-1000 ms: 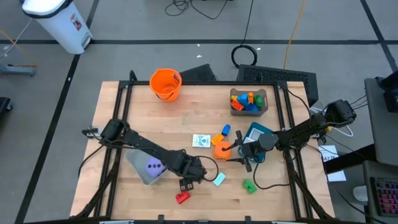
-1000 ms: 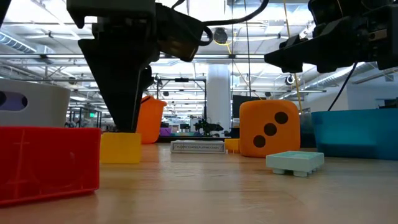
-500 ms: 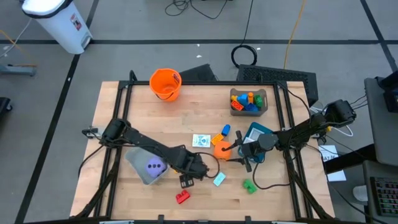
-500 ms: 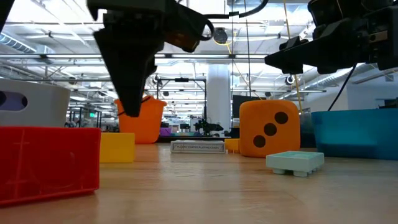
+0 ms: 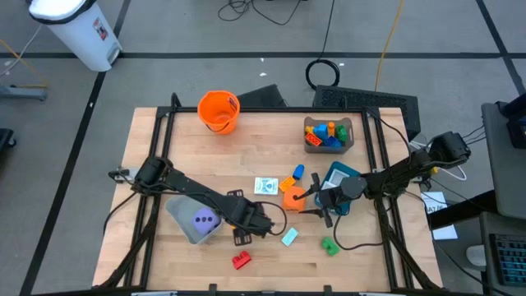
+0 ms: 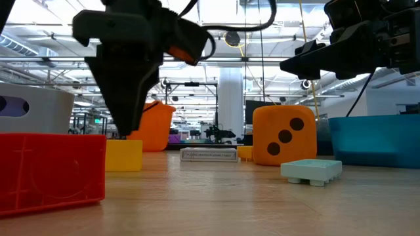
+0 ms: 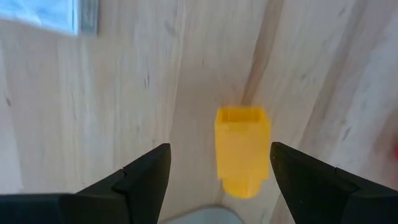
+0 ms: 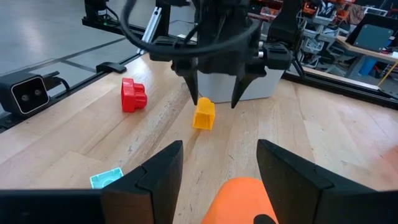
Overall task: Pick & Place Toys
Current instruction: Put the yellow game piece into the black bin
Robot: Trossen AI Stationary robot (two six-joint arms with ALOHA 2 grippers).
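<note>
Wooden table bears yellow block, lengthwise between spread left fingers hovering above

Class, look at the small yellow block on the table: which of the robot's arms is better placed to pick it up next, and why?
The left. Its open gripper hangs right over the yellow block, fingers either side. The right gripper is above the orange die, farther away.

No text, label, brand or number can be read anywhere in these views.
</note>
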